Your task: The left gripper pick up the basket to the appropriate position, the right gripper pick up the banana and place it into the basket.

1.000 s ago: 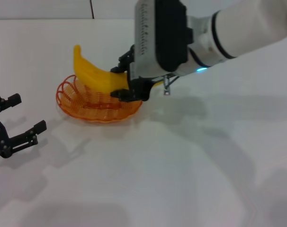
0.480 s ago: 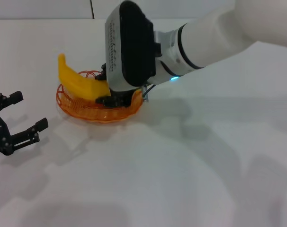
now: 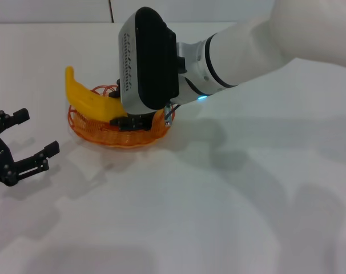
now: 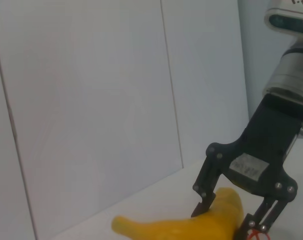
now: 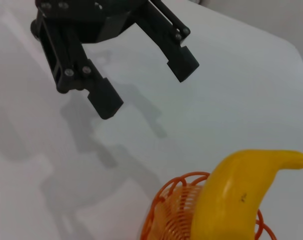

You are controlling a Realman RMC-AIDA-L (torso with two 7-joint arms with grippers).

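The orange wire basket sits on the white table, left of centre. The yellow banana lies tilted over it, its near end low in the basket and its far tip sticking up past the left rim. My right gripper is shut on the banana's lower end, just above the basket; the left wrist view shows its fingers clamping the banana. My left gripper is open and empty on the table's left, apart from the basket. The right wrist view shows the left gripper, the banana and the basket.
The white table spreads bare in front and to the right. My right arm's white housing reaches in from the upper right over the basket's right side. A white wall panel stands behind.
My right gripper has moved left and down with the banana, bringing it from above the basket's right side to low over the basket. The left gripper has barely moved.
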